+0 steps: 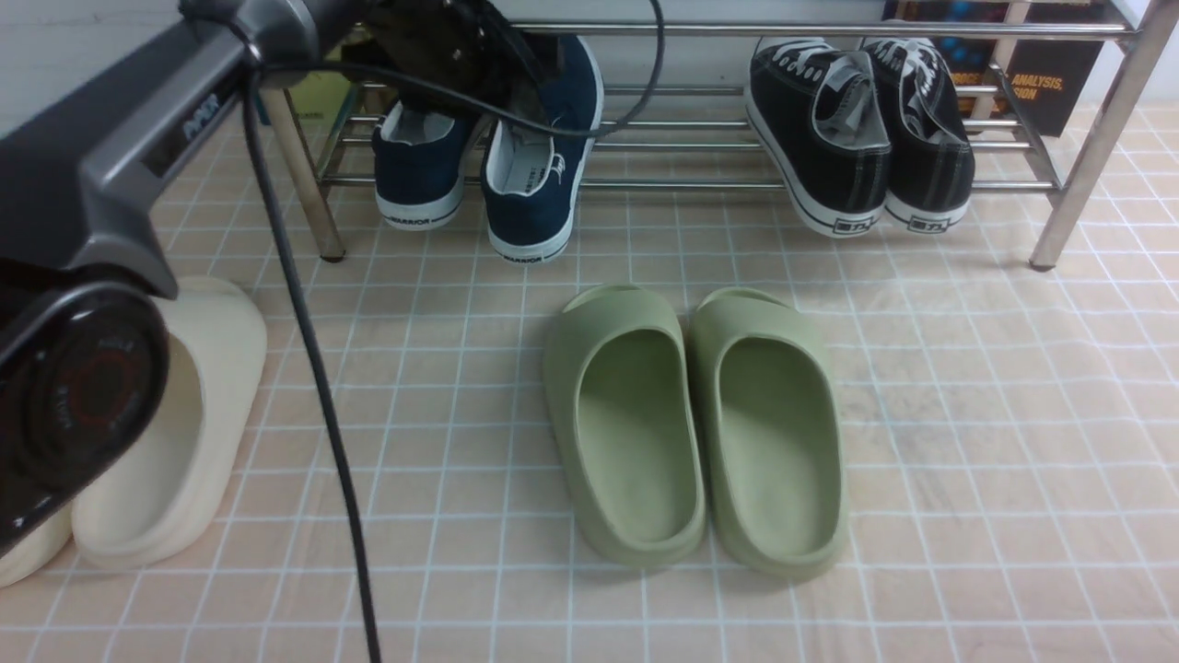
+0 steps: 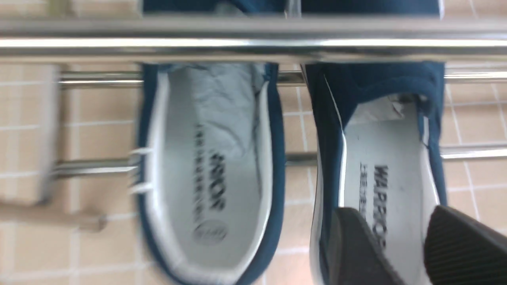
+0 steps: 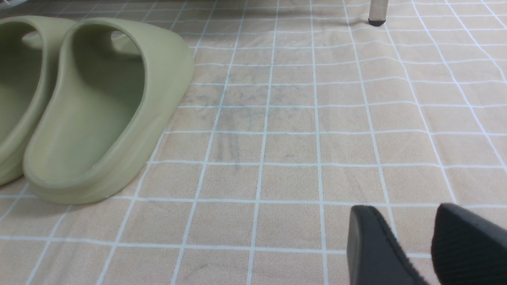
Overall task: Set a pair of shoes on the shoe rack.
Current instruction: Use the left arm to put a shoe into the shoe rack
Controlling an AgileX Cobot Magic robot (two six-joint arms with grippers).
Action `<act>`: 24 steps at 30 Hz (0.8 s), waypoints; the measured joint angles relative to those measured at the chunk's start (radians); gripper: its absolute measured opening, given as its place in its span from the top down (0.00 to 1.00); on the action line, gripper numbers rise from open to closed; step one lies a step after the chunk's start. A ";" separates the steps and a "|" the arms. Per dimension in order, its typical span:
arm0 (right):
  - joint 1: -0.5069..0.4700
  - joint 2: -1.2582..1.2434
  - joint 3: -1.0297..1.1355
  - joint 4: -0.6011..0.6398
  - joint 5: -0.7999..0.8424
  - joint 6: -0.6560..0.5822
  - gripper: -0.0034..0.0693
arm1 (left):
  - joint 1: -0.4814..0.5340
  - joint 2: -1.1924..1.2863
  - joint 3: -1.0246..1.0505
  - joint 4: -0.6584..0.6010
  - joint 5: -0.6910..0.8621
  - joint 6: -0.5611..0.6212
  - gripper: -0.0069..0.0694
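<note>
We see smooth olive foam slides (image 1: 691,424) at six o'clock on checked cloth (image 1: 967,414), our right gripper (image 3: 404,210) parted and empty, and at eleven o'clock the navy canvas pair of shoes (image 1: 530,203) tilted heels-down on the chrome-barred shoe rack (image 1: 737,29), left gripper (image 2: 392,215) spread over one grey insole.

Olive-green foam slides (image 1: 700,433) at centre; black lace-up canvas sneakers (image 1: 857,138) at one o'clock; cream foam slides (image 1: 193,424) at eight o'clock.

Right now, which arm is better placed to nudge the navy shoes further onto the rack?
Left, probably. The left hand hovers right over one navy shoe on the shoe rack; the right hand sits low over floor beside the green slides.
</note>
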 joint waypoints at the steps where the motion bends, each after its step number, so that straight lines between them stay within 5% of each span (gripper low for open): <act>1: 0.000 0.000 0.000 0.000 0.000 0.000 0.62 | 0.000 -0.022 0.000 0.003 0.031 0.007 0.57; 8: 0.000 0.000 0.000 0.000 0.000 0.000 0.62 | 0.000 -0.047 0.030 -0.135 0.303 0.171 0.75; 13: 0.000 0.000 0.000 0.000 0.000 0.000 0.62 | -0.031 0.016 0.105 -0.244 0.328 0.308 0.83; 24: 0.000 0.000 0.000 0.000 0.000 0.000 0.62 | -0.118 0.085 0.116 0.022 0.009 0.142 0.84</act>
